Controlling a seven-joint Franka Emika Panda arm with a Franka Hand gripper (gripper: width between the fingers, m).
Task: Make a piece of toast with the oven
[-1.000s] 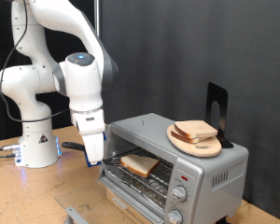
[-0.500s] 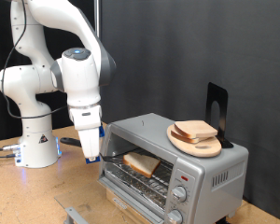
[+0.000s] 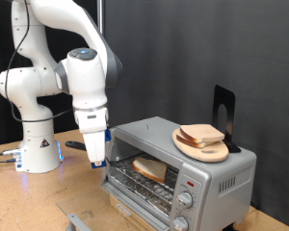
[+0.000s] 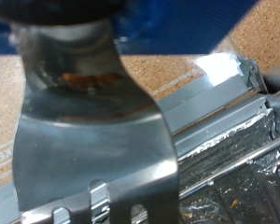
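Observation:
The silver oven (image 3: 214,169) stands at the exterior view's lower right with its glass door folded down. The piece of toast (image 3: 151,169) lies just inside the opening, resting on the oven's wire rack. My gripper (image 3: 97,158) hangs at the oven's open side, towards the exterior view's left, and is shut on a metal spatula's handle. In the wrist view the spatula's slotted blade (image 4: 93,140) fills the picture, with the oven's foil-lined inside (image 4: 235,149) beyond it. The toast does not show there.
A round wooden plate (image 3: 186,145) with a stack of bread slices sits on top of the oven. A black stand (image 3: 223,108) rises behind it. The arm's base (image 3: 37,144) stands on the wooden table at the exterior view's left.
The gripper has moved up a little, and the toast is still in the oven opening.

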